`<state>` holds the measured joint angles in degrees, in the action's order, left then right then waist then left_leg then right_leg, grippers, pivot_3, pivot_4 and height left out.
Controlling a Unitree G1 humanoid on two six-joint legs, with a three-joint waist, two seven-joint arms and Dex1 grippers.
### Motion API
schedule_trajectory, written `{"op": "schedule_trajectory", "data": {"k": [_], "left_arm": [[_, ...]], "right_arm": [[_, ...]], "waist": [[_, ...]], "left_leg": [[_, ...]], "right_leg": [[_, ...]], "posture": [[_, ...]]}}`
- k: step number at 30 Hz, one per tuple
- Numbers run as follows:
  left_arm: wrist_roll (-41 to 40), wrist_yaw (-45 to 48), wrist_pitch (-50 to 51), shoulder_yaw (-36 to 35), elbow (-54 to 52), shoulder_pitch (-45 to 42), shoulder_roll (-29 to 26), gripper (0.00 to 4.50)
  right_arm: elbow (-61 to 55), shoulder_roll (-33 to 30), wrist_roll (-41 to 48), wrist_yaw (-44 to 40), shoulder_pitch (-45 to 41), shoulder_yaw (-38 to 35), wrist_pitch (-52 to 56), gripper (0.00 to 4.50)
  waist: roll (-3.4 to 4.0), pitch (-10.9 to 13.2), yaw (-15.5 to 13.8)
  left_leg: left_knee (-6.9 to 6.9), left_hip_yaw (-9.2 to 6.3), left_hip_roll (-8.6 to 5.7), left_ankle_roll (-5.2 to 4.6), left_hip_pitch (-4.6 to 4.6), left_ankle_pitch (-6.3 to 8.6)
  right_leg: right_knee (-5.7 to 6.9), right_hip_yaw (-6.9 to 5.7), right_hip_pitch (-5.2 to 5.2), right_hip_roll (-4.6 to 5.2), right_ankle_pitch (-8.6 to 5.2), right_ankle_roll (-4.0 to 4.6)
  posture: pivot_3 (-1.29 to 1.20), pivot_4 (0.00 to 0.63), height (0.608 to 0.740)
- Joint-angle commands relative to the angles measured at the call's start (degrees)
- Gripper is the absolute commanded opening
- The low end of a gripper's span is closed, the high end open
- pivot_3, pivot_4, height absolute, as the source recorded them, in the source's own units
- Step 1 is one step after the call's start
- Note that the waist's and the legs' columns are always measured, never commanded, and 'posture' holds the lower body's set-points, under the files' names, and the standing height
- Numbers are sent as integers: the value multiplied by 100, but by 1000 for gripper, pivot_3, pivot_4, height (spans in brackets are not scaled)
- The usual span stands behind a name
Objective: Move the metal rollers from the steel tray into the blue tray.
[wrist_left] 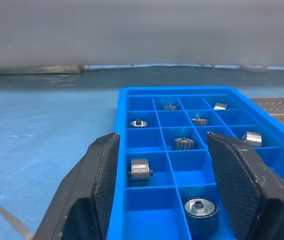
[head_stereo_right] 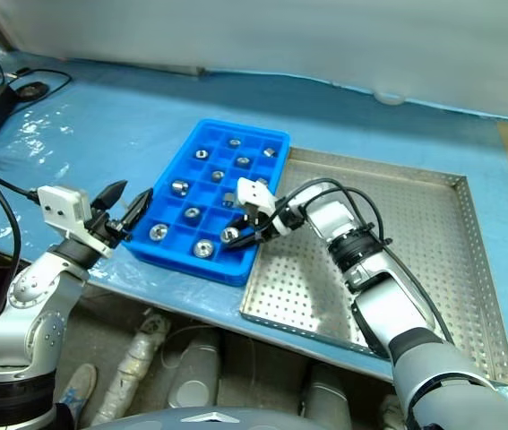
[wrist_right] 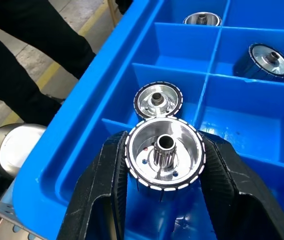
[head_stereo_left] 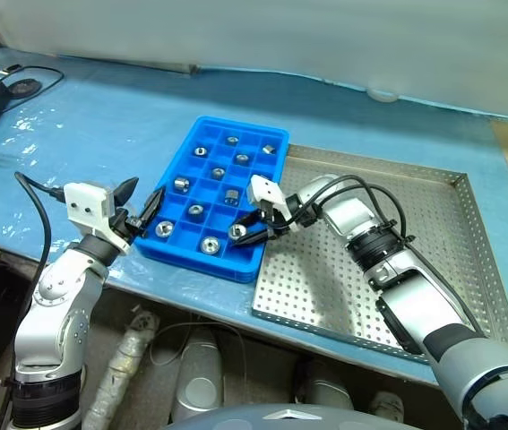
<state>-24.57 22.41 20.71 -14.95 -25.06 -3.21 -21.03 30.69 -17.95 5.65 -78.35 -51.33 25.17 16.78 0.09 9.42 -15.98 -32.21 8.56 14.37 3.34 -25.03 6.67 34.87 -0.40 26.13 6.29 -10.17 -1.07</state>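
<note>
A: What is the status at the blue tray (head_stereo_left: 169,250)?

B: About ten metal rollers (head_stereo_left: 210,244) are seated in its compartments. One more roller (wrist_right: 164,151) is clamped in the right pincer (head_stereo_left: 252,229) above a compartment at the tray's near edge.

A: And the left pincer (head_stereo_left: 139,203)?

B: It is held part-open, empty, just beside the tray's left wall.

A: What remains?

B: The steel tray (head_stereo_left: 415,224), touching the blue tray's right side, appears bare; the held roller is judged the last.

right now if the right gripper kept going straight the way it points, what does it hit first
Most likely the blue tray. The right gripper, shut on a metal roller, points down into a near-edge compartment beside one already holding a roller, so the held roller would meet that compartment's floor or divider; depth is unclear.
</note>
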Motion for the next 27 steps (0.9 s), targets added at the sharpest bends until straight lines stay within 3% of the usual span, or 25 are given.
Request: {"op": "schedule_trajectory", "data": {"k": [1, 2, 10, 11, 20, 27], "left_arm": [[-29, 90, -26, 84, -27, -141, -91, 2897], [-29, 111, -33, 110, 11, -165, -91, 2897], [-18, 292, -73, 348, 368, -538, -92, 2897], [-13, 314, -79, 371, 408, -579, -88, 2897], [-33, 434, -64, 541, 425, -736, -65, 2897], [53, 708, -120, 912, 614, -934, -58, 2897]], "right_arm": [[-184, -82, -73, -78, 155, 5, 60, 1634], [-272, -122, -59, -104, 199, -11, 102, 1634], [-674, -301, 5, 92, 452, -245, 414, 4359], [-674, -294, -6, 167, 460, -286, 419, 4470], [-670, -88, 193, 695, 305, -710, 396, 4470], [-790, 90, 707, 1494, 458, -1669, 535, 4470]], "waist": [[1, 0, -27], [1, 0, -35], [0, -1, -55], [0, -1, -48], [0, -1, 7], [0, -1, 165]], "left_leg": [[0, 0, 0, 0, 2, 0], [0, 0, 0, 0, 4, 0], [-4, 0, -2, 0, 4, 0], [-6, 0, -3, 0, 8, 0], [-6, 1, -4, 3, 18, -2], [-10, 1, -4, 9, 13, -6]], "right_leg": [[1, 1, -1, 0, 0, 0], [2, 2, -2, 0, 0, 0], [3, 3, -7, 0, 1, -1], [4, 5, -9, 0, 1, -1], [19, 11, -8, 0, 0, -2], [32, 13, 3, 0, 1, 0]], "posture": [[454, 150, 740], [445, 150, 740], [383, 150, 740], [383, 150, 740], [358, 150, 740], [312, 150, 740]]}}
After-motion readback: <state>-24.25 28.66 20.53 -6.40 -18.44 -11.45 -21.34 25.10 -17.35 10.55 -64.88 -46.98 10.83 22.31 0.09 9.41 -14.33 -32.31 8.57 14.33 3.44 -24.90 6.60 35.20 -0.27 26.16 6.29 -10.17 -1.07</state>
